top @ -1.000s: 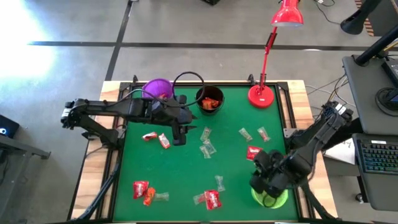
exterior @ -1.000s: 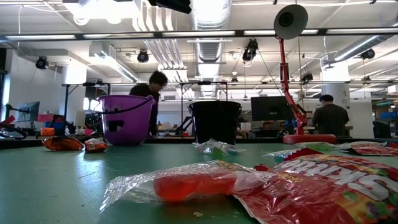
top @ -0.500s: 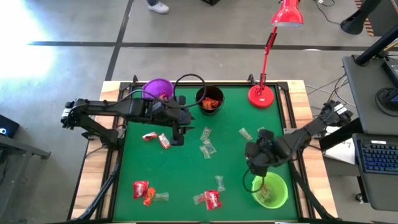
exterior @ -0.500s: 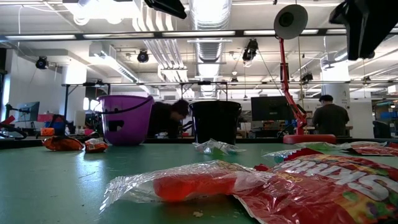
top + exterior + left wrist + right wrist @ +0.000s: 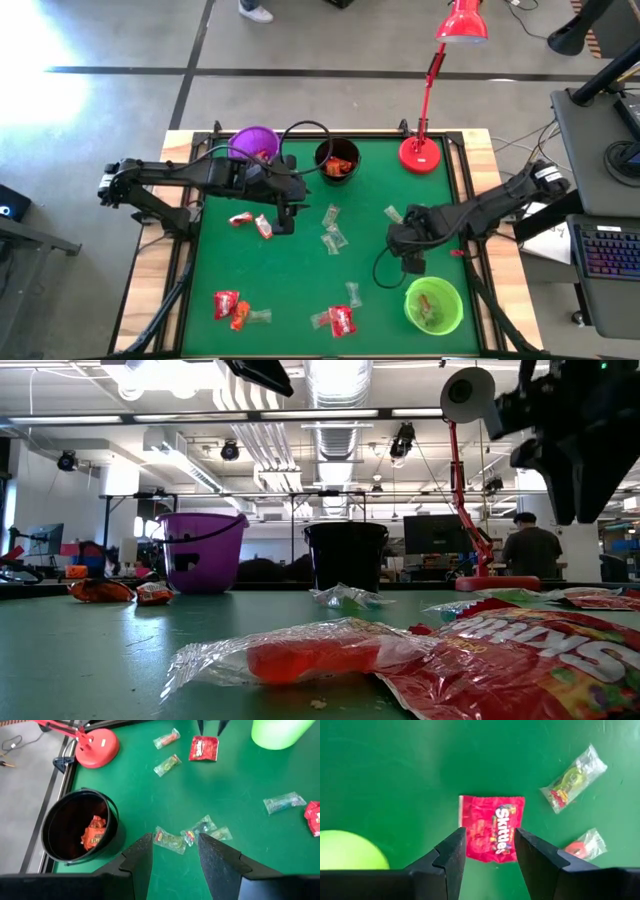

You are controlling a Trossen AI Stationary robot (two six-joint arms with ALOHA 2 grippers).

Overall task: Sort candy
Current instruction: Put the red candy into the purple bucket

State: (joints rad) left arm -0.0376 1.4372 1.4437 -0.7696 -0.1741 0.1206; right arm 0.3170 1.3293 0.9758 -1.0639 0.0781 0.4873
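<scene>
Candy (image 5: 333, 238): many loose | cups: three | left end effector (image 5: 172, 851) parted, empty | right end effector (image 5: 489, 851) parted above red packet (image 5: 491, 827)

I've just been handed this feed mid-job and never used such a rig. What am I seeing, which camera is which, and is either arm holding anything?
Two robot arms work over a green table. One camera looks straight down, one sits at tabletop height, one rides each wrist. Scattered candy lies about, with a purple cup, black cup, green cup and red lamp. The left gripper hangs open by the black cup, holding nothing. The right gripper is open above a red Skittles packet, holding nothing.
</scene>
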